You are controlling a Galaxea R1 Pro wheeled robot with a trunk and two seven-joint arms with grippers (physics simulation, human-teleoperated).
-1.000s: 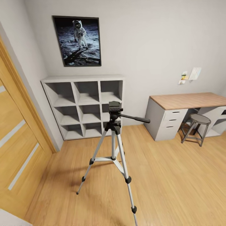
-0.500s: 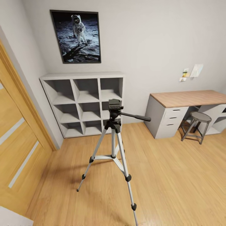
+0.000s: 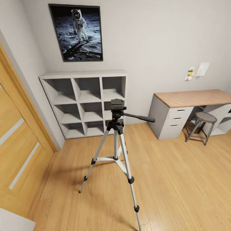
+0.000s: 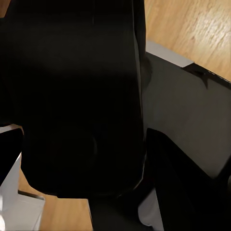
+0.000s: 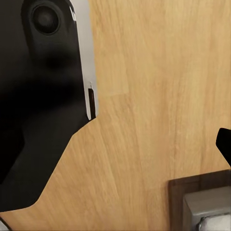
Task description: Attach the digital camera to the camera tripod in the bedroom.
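Note:
The camera tripod (image 3: 116, 138) stands on the light wood floor in the middle of the head view. It has three silver legs spread, a bare black head (image 3: 117, 105) and a pan handle (image 3: 141, 118) pointing right. The digital camera is out of view. In the left wrist view a large black mass (image 4: 72, 96) sits right against the lens, and I cannot tell what it is. The right wrist view has a dark robot part (image 5: 38, 106) over the floor and a small black tip (image 5: 224, 144) at the edge. Neither gripper's jaws can be read.
A grey cube shelf (image 3: 84, 74) stands against the wall behind the tripod, under the astronaut poster (image 3: 77, 32). The wooden door (image 3: 16, 144) runs along the left. A wood-topped desk (image 3: 195, 98) and a stool (image 3: 205, 117) are at the right. Open floor surrounds the tripod.
The whole head view has shifted: the poster and shelf sit a little higher and larger in the picture, so the camera has moved. The tripod itself has not moved.

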